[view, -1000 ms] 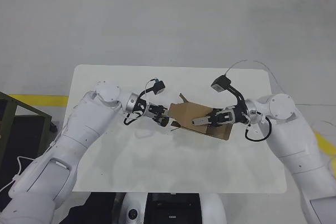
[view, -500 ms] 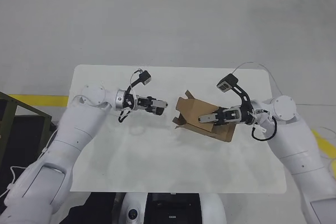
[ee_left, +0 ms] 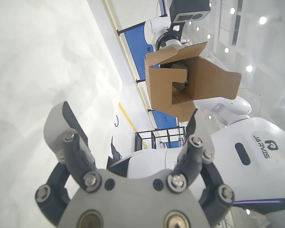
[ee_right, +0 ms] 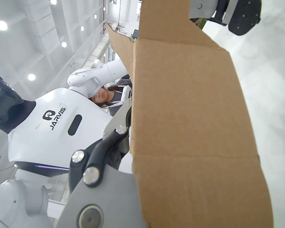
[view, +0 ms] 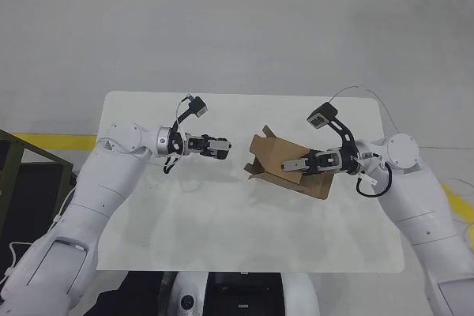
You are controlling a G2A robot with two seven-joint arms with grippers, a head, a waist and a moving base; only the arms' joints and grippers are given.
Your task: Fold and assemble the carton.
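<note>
Bright ceiling lamps light everything evenly; wrist views bend at edges.

Robot test hall: a big industrial-type lab space, not a home or office.
Bare grey floor w/ a yellow line taped across it, and one plain white table as the work stn. Overhead there is a high white ceiling w/ rows of round spot lights. Blue barrier panels on black stands run along the yellow line, a black metal frame farther on. A dark green metal rack stands just beside the table — shop-floor kit throughout.
</note>
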